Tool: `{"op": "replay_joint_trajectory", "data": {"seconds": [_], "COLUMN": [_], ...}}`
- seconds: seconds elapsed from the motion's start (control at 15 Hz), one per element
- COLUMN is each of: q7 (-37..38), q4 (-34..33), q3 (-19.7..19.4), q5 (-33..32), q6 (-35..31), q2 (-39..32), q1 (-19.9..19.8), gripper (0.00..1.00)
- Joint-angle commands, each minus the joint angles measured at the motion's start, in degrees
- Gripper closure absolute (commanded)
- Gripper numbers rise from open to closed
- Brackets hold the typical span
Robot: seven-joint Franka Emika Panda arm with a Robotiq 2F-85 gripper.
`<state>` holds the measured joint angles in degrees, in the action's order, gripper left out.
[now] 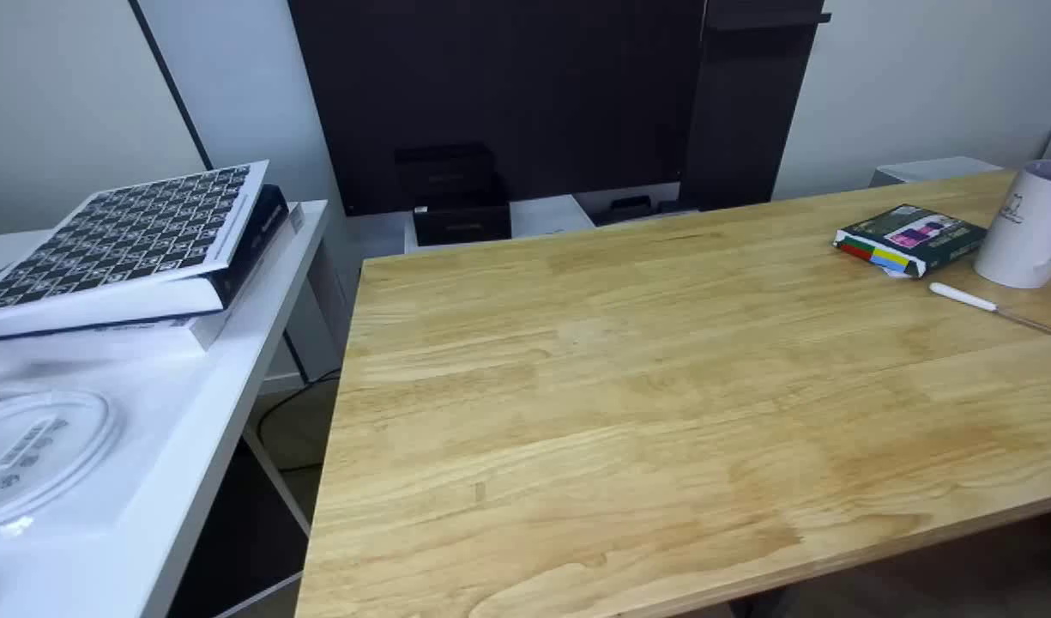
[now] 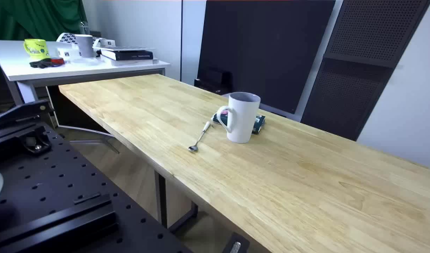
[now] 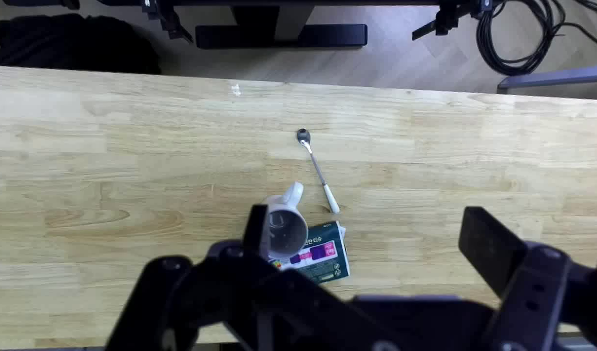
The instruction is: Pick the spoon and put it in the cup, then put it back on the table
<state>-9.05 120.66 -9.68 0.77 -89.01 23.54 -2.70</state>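
The spoon (image 3: 331, 199), with a white handle, a thin metal stem and a small bowl, lies on the wooden table (image 3: 132, 170). Both exterior views show the spoon (image 1: 963, 297) (image 2: 206, 126), though its bowl end is cut off by the frame edge in one of them. Beside the handle end stands the white cup (image 2: 243, 117), upright, its grey inside visible from above in the wrist view. My gripper (image 3: 365, 219) is wide open above the table, nothing between its fingers; the left finger overlaps the cup's edge in that view. Neither exterior view shows the gripper.
A dark green packet (image 3: 327, 270) lies against or close to the cup, partly hidden by it. A white desk (image 1: 147, 412) with stacked books (image 1: 139, 249) adjoins the table's far end. A black perforated platform (image 2: 78, 196) runs along the table's near side, with a gap between.
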Motion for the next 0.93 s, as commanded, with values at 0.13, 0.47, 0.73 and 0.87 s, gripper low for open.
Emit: {"op": "replay_joint_trajectory", "data": {"seconds": [0.13, 0.47, 0.73, 0.87], "q7": [-0.26, 0.07, -5.56, -9.01], "q4": [-0.08, 0.39, 0.88, 1.05], "q3": [0.64, 1.16, 2.00, 2.55], "q5": [0.24, -0.52, -0.68, -0.17], "q6": [0.01, -2.13, -8.24, -12.03], "q2": [-0.11, -0.65, -4.54, -7.04], "q1": [-0.81, -0.71, 1.01, 1.89], "gripper": [0.00, 0.00, 0.00, 0.00]}}
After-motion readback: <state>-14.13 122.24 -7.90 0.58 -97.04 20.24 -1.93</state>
